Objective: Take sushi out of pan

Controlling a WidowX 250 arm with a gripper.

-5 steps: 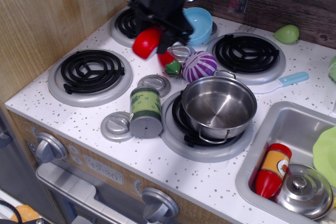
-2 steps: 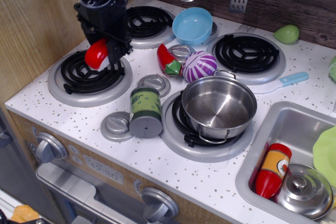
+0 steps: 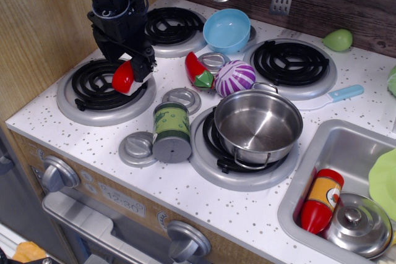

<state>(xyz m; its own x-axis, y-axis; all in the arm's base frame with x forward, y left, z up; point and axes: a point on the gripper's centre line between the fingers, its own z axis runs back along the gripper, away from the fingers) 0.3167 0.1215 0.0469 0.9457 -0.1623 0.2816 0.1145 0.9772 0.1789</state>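
The sushi point(image 3: 123, 78) is a small glossy red block held in my black gripper point(image 3: 127, 73) just above the front left burner point(image 3: 106, 89). The gripper is shut on it, coming down from the upper left. The pan point(image 3: 258, 125) is a shiny steel pot with two loop handles on the front middle burner, to the right of the gripper. Its inside shows empty.
A green can point(image 3: 171, 132) stands left of the pan. A red pepper point(image 3: 197, 70), a purple ball point(image 3: 235, 78) and a light blue bowl point(image 3: 227, 30) lie behind it. The sink point(image 3: 322, 159) at right holds a red bottle point(image 3: 321, 200) and a steel lid point(image 3: 358, 224).
My gripper carried the sushi from above the back burner leftward and down to the front left burner. It has sunk a little lower in the last moment.
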